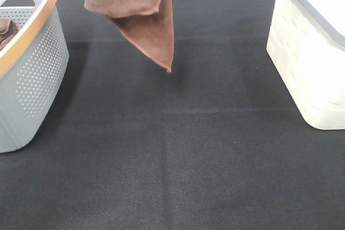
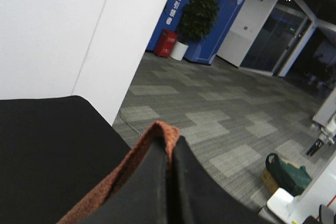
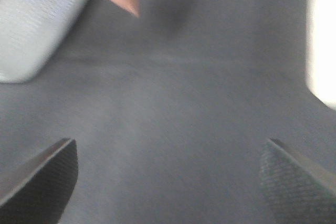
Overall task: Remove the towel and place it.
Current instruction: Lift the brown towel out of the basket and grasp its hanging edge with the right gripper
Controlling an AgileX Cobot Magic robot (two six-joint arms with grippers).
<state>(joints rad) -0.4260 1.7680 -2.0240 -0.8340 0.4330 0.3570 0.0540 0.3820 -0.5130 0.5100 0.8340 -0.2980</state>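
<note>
The towel (image 1: 137,9) hangs in the air just right of the grey basket (image 1: 32,79) and higher than its rim. Its long axis is vertical, with one corner pointing straight down. The left gripper (image 2: 170,153) is pinched tight on its upper fold. The right gripper (image 3: 168,150), further from the basket, is spread wide and holds nothing.

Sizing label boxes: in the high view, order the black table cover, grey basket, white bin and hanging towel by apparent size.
1. black table cover.
2. grey basket and white bin: look alike, both cropped, so unranked.
3. towel, smallest, its top out of frame.
</note>
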